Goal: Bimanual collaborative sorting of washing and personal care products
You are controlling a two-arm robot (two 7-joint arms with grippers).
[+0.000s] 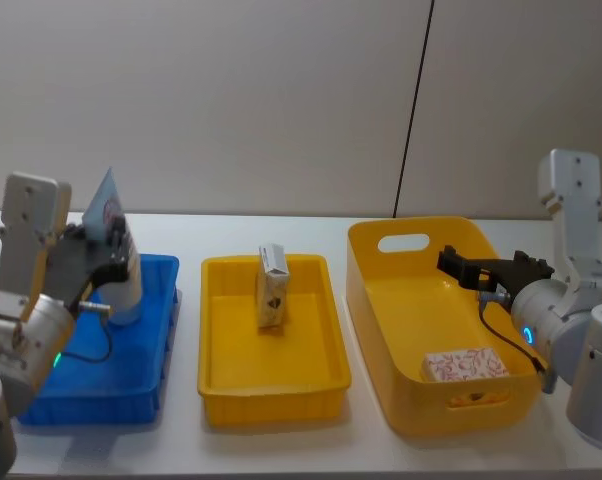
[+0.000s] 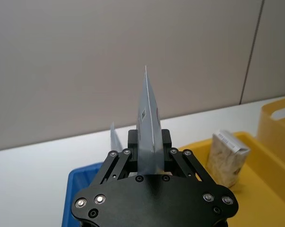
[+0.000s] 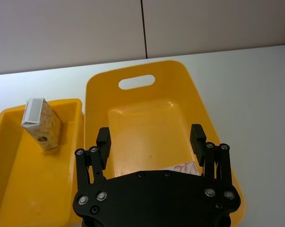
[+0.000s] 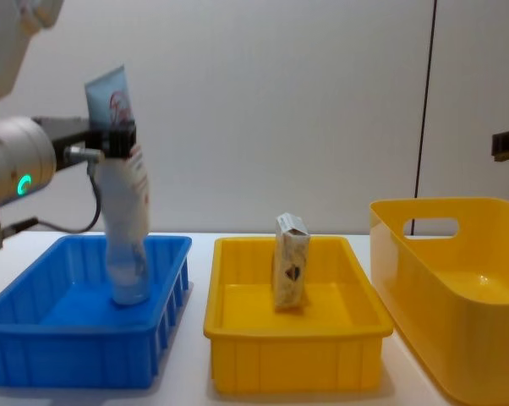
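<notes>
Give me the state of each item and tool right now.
Left tool: shut on the pouch.
Pouch: upright, gripped near its top, base just above the blue bin.
Carton: standing upright in the yellow tray.
Right tool: open, empty, above the large yellow bin.
Red-patterned pack: lying flat in that bin.

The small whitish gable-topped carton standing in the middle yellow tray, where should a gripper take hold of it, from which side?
Probably from above, fingers closing on the flat side panels of the small whitish gable-topped carton below its sloped top: it stands upright, clear of the shallow yellow tray's walls. The open right gripper is free.
</notes>
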